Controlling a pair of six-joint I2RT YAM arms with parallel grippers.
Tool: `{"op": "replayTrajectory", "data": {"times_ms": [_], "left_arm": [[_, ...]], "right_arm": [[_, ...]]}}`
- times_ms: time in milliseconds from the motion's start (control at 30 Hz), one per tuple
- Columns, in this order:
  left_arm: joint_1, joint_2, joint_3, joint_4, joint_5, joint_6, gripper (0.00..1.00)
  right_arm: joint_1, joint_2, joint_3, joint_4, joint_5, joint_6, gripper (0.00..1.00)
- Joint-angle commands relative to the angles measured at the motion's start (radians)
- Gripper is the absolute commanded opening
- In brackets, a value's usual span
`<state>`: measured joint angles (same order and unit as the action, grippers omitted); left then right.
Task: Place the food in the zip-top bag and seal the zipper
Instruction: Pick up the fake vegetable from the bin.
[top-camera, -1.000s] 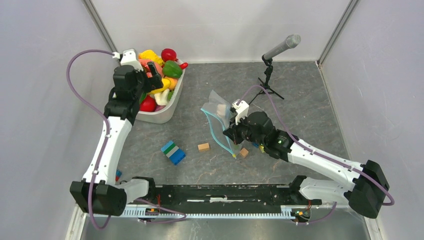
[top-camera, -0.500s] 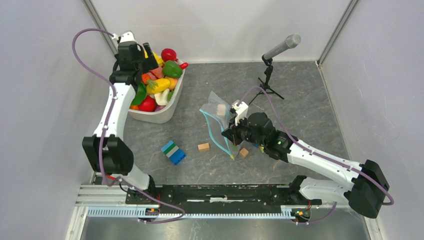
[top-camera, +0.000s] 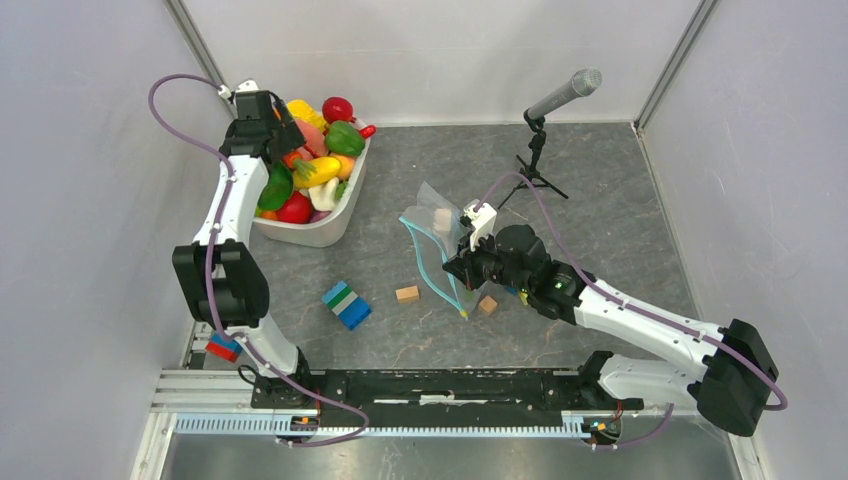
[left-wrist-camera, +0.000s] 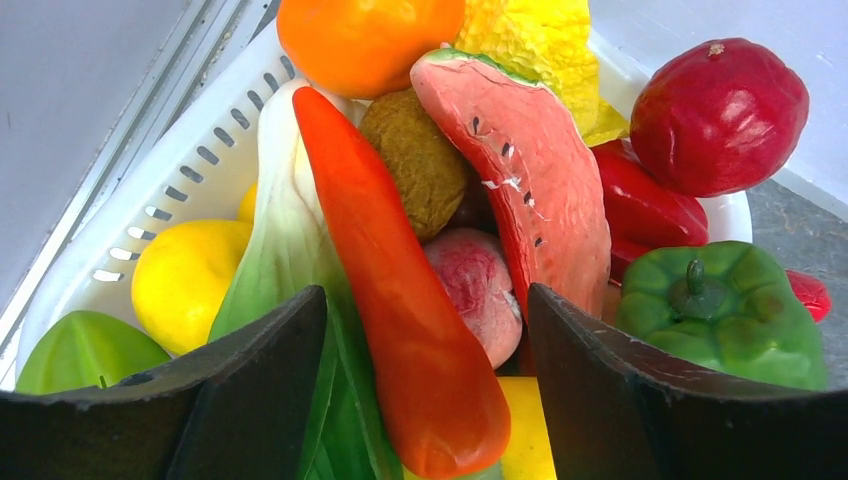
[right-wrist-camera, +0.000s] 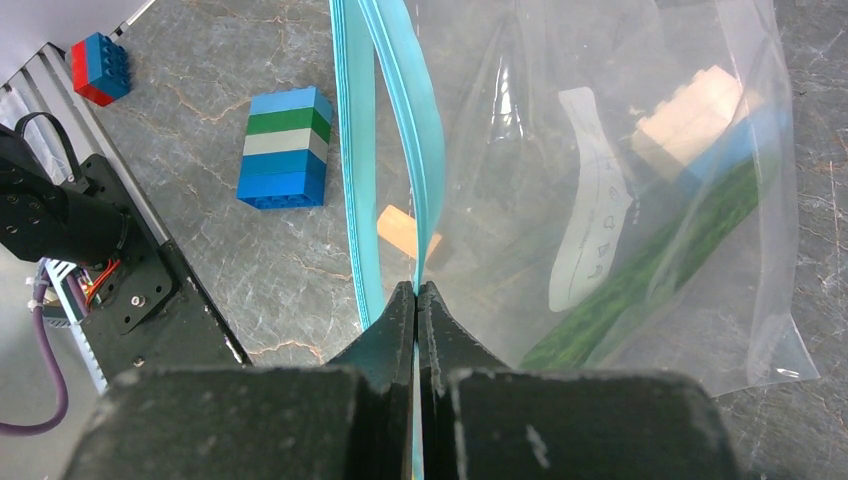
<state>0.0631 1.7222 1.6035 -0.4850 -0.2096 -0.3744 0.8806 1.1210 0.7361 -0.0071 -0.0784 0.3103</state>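
The food (top-camera: 318, 150) is piled in a white tub (top-camera: 320, 232) at the back left. My left gripper (top-camera: 283, 140) hangs open over the pile; in the left wrist view a long red-orange carrot (left-wrist-camera: 395, 290) lies between its fingers (left-wrist-camera: 260, 385), beside a watermelon slice (left-wrist-camera: 530, 190) and a green pepper (left-wrist-camera: 725, 310). My right gripper (top-camera: 458, 268) is shut on one lip of the zipper (right-wrist-camera: 418, 150) of the clear zip-top bag (right-wrist-camera: 640, 180), holding the mouth apart. A green cucumber-like piece (right-wrist-camera: 640, 270) and a pale block show inside the bag.
A blue-green-white block stack (top-camera: 346, 305) and tan cubes (top-camera: 407, 294) lie on the grey table near the bag. A microphone on a small stand (top-camera: 545, 130) is at the back right. A red-blue block (top-camera: 224, 347) sits at the near left rail.
My left arm has swung back and left and its gripper now sits lower over the back of the tub. The right gripper and bag have barely moved.
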Motion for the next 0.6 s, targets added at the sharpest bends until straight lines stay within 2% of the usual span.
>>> {"op": "replayTrajectory", "data": {"times_ms": [0, 100, 300, 367, 433, 567], "left_arm": [[-0.002, -0.013, -0.016, 0.03, -0.011, -0.04, 0.75], [-0.002, -0.016, -0.024, 0.036, 0.001, -0.033, 0.69], [0.004, -0.016, -0.049, 0.036, 0.001, -0.024, 0.69], [0.007, -0.013, -0.053, 0.036, 0.006, -0.024, 0.58], [0.007, -0.017, -0.055, 0.041, 0.018, -0.022, 0.51], [0.007, -0.069, -0.072, 0.065, 0.025, -0.015, 0.5]], "right_arm": [[-0.003, -0.001, 0.002, 0.05, 0.003, 0.0, 0.0], [-0.003, -0.003, 0.003, 0.05, 0.003, 0.004, 0.0], [-0.003, -0.01, 0.003, 0.048, -0.003, 0.011, 0.0], [-0.002, -0.013, 0.003, 0.047, -0.003, 0.012, 0.0], [-0.003, -0.015, 0.002, 0.048, -0.001, 0.015, 0.0], [-0.003, -0.014, 0.003, 0.05, -0.005, 0.019, 0.0]]}}
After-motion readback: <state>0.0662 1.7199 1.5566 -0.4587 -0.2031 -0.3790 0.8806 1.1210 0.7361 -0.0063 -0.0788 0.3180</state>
